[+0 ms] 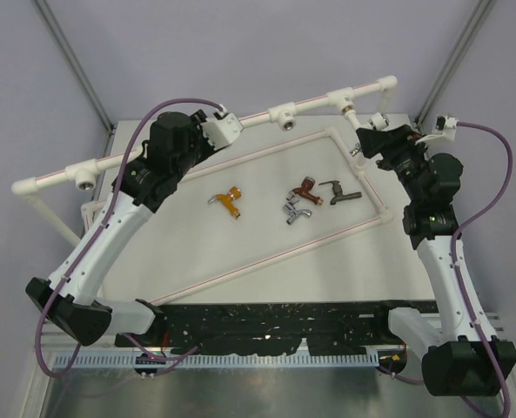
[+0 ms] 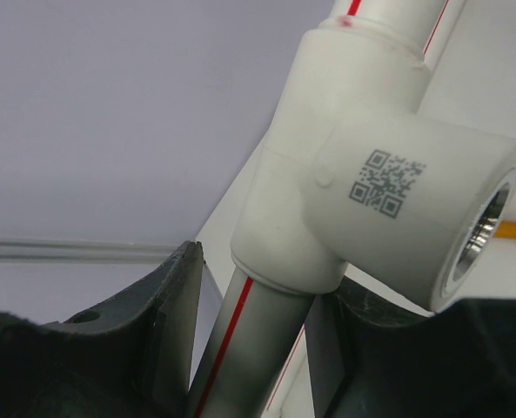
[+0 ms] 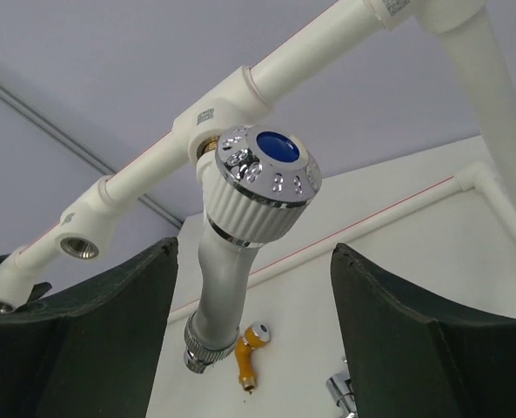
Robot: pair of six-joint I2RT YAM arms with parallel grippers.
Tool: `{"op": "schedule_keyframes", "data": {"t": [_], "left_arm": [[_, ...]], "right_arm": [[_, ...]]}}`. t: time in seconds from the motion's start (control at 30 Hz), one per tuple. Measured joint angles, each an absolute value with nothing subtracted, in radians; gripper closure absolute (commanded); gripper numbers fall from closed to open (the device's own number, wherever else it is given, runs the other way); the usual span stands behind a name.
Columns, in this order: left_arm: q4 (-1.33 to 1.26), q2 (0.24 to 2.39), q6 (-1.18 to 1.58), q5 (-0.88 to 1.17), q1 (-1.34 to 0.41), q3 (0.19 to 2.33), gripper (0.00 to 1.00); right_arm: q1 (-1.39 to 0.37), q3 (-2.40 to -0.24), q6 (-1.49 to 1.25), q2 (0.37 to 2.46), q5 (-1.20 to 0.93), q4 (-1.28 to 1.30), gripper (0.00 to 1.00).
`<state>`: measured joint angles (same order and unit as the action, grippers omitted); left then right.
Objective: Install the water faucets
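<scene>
A white faucet (image 3: 240,235) with a ribbed, chrome-capped knob hangs from a tee (image 3: 207,117) of the white pipe frame (image 1: 153,144). My right gripper (image 3: 253,252) is open around it, with a gap on both sides. On the table lie the orange-gold faucet (image 1: 230,201), the copper-brown faucet (image 1: 305,186), the chrome faucet (image 1: 297,212) and the dark bronze-grey faucet (image 1: 338,193). My left gripper (image 2: 262,331) is shut on the frame's pipe (image 2: 240,348), just below a tee (image 2: 388,183) with an empty metal-ringed socket.
Empty tee sockets (image 1: 282,113) (image 1: 83,179) sit along the raised rail. The frame's lower pipes (image 1: 266,252) lie on the table around the loose faucets. Grey walls stand close behind, and a black rail (image 1: 266,318) runs along the near edge.
</scene>
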<state>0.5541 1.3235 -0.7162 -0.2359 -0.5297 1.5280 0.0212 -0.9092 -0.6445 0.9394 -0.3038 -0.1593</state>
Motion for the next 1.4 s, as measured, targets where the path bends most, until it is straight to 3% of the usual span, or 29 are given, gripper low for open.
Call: {"op": "schedule_keyframes", "data": {"t": [0.13, 0.33, 0.53, 0.73, 0.83, 0.9, 0.93, 1.03, 1.2, 1.23, 1.4], "left_arm": [[0.554, 1.323, -0.715, -0.236, -0.53, 1.527, 0.93], [0.55, 1.319, -0.715, -0.235, -0.53, 1.523, 0.93], [0.541, 1.317, -0.715, -0.235, -0.527, 1.517, 0.93], [0.535, 1.317, -0.715, -0.234, -0.524, 1.515, 0.93], [0.535, 1.317, -0.715, -0.234, -0.524, 1.515, 0.93], [0.535, 1.317, -0.715, -0.233, -0.524, 1.515, 0.93], [0.535, 1.317, -0.715, -0.232, -0.524, 1.515, 0.93], [0.535, 1.317, -0.715, -0.231, -0.524, 1.515, 0.93], [0.535, 1.316, -0.714, -0.231, -0.523, 1.515, 0.93], [0.535, 1.316, -0.715, -0.231, -0.523, 1.515, 0.93], [0.535, 1.316, -0.714, -0.231, -0.523, 1.515, 0.92]], "right_arm": [[0.009, -0.909, -0.746, 0.994, -0.29, -0.222, 0.34], [-0.033, -0.9, -0.923, 1.022, -0.237, -0.295, 0.67], [-0.079, -0.86, -1.145, 1.022, -0.149, -0.338, 0.76], [-0.123, -0.833, -1.381, 1.021, -0.035, -0.347, 0.78], [-0.134, -0.831, -1.462, 1.021, -0.006, -0.332, 0.69], [-0.137, -0.831, -1.499, 1.017, 0.004, -0.32, 0.55], [-0.138, -0.831, -1.512, 1.014, 0.009, -0.313, 0.43], [-0.142, -0.831, -1.528, 0.996, 0.023, -0.303, 0.25], [-0.136, -0.764, -1.517, 0.901, 0.035, -0.325, 0.18], [-0.129, -0.746, -1.505, 0.883, 0.034, -0.321, 0.04], [-0.072, -0.69, -1.269, 0.781, 0.006, -0.261, 0.05]]}}
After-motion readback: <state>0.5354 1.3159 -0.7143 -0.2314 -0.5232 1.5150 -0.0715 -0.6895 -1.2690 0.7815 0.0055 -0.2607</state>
